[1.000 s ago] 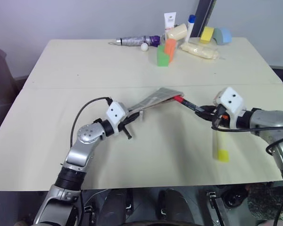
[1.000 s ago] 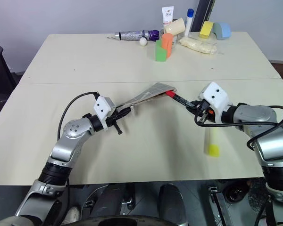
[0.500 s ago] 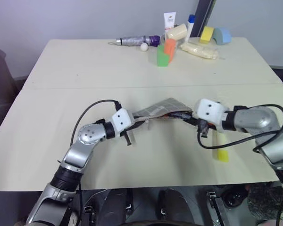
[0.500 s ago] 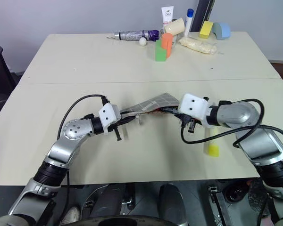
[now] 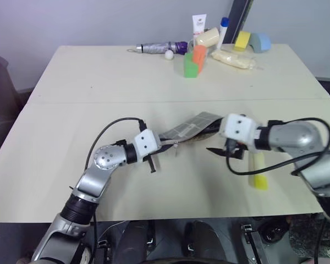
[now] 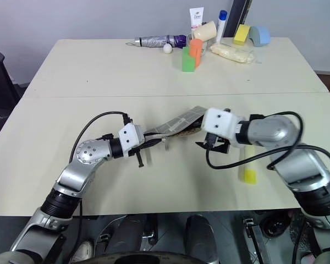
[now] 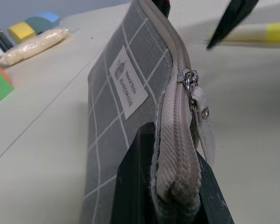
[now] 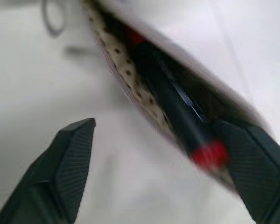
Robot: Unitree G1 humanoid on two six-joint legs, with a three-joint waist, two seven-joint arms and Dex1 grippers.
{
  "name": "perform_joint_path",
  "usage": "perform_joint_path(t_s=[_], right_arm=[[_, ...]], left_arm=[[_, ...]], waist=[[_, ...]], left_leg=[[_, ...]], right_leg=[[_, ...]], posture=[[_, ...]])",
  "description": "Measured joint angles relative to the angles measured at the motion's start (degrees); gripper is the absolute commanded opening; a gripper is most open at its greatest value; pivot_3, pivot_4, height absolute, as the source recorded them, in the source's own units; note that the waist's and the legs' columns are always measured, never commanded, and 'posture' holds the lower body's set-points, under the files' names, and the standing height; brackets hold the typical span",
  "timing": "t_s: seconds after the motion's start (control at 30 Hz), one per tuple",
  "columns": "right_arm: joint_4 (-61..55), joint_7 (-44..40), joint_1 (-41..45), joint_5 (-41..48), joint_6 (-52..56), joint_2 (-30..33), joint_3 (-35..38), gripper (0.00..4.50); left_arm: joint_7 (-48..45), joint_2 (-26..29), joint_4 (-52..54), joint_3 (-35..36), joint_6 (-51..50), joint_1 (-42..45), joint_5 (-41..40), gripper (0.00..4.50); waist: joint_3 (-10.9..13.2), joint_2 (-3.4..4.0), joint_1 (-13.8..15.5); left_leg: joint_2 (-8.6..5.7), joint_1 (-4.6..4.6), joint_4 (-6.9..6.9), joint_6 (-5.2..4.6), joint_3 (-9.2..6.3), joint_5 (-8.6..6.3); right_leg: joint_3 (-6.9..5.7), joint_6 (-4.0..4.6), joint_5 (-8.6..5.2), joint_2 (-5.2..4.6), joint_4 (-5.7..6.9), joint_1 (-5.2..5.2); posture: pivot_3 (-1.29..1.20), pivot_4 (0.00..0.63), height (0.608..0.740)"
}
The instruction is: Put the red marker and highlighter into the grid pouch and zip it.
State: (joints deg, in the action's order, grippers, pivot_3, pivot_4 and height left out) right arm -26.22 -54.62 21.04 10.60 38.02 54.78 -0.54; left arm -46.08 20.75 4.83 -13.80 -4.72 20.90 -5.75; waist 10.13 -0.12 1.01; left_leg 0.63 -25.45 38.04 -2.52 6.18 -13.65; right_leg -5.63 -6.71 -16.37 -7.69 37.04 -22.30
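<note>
The grid pouch [image 5: 188, 127] is grey with white lines and hangs tilted above the table's middle. My left gripper [image 5: 160, 145] is shut on its near end, below the zipper pull [image 7: 199, 122] and the white label [image 7: 124, 82]. The red marker [image 8: 177, 112] lies inside the pouch's open mouth, with its black barrel and red end showing. My right gripper [image 5: 223, 149] stands open just off that mouth, and its fingers [image 8: 70, 158] are spread wide on either side of the marker without touching it. The highlighter [image 5: 258, 170] lies flat on the table to the right.
At the table's far edge stand green and orange blocks [image 5: 191, 61], a silver and purple folded umbrella [image 5: 159, 48], a white tube [image 5: 198, 25], a pale bag [image 5: 234, 59], and yellow [image 5: 241, 39] and blue [image 5: 259, 41] foam blocks. A seam [image 5: 99, 101] crosses the table.
My right gripper carried the marker left into the pouch's mouth, then opened and let it go. The left gripper, still gripping the pouch, shifted a little to the right.
</note>
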Motion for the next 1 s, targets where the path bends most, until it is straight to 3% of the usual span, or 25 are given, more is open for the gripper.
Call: perform_joint_path(t_s=[0.13,0.4,0.47,0.53,0.8,0.9,1.0], right_arm=[[-0.6,1.4,-6.3,3.9,5.6,-0.3,8.8,3.91],[-3.9,14.4,-22.7,5.4,21.8,-11.0,26.3,3.91],[-7.1,16.4,-25.2,6.3,25.3,-13.4,28.6,3.91],[-11.1,18.3,-27.1,7.4,28.5,-16.0,30.6,4.46],[-16.4,28.6,-32.1,7.5,34.5,-26.0,29.0,4.48],[-16.4,29.6,-31.8,7.8,35.1,-26.4,29.0,3.65],[-16.0,30.0,-31.0,8.4,35.6,-26.5,29.2,2.11]], left_arm=[[2.2,-2.5,-1.1,0.6,-0.8,0.5,-0.1,0.0],[2.7,-7.2,-10.7,-0.3,2.1,5.0,0.3,0.0],[2.1,-7.7,-13.1,-0.9,3.5,5.8,0.4,0.0],[1.3,-8.3,-15.0,-1.2,4.5,6.8,0.5,0.0],[-1.0,-10.1,-19.4,-1.4,7.3,8.7,0.7,0.0],[-1.3,-10.2,-19.8,-1.5,7.8,8.7,0.8,0.0],[-1.3,-10.0,-19.8,-1.5,7.9,8.7,0.8,0.0]], waist=[[0.0,0.0,-0.1],[0.0,0.04,1.2],[0.0,0.05,1.2],[0.0,0.05,1.2],[-0.1,0.08,1.2],[-0.1,0.05,1.2],[-0.1,0.05,1.2]], left_leg=[[0.01,0.01,0.01,-0.2,-0.01,-0.12],[0.0,0.02,0.06,-0.21,-0.03,-0.12],[0.0,0.01,0.06,-0.25,-0.04,-0.15],[0.0,0.01,0.05,-0.28,-0.05,-0.16],[-0.02,0.0,0.05,-0.3,-0.09,-0.18],[-0.02,0.0,0.05,-0.31,-0.09,-0.18],[-0.02,0.01,0.06,-0.31,-0.1,-0.18]], right_leg=[[0.0,0.0,0.0,0.0,0.02,0.01],[-0.04,0.0,0.0,0.05,0.07,0.01],[-0.04,0.0,0.0,0.04,0.07,0.01],[-0.04,0.0,0.0,0.05,0.07,0.0],[-0.04,0.01,0.0,0.06,0.07,-0.02],[-0.04,0.01,0.0,0.08,0.06,0.01],[-0.04,0.01,0.0,0.09,0.06,0.01]], posture=[[0.0,0.15,0.74],[0.0,0.15,0.74],[0.0,0.15,0.74],[0.0,0.15,0.74],[0.0,0.15,0.74],[0.0,0.15,0.74],[0.0,0.15,0.74]])
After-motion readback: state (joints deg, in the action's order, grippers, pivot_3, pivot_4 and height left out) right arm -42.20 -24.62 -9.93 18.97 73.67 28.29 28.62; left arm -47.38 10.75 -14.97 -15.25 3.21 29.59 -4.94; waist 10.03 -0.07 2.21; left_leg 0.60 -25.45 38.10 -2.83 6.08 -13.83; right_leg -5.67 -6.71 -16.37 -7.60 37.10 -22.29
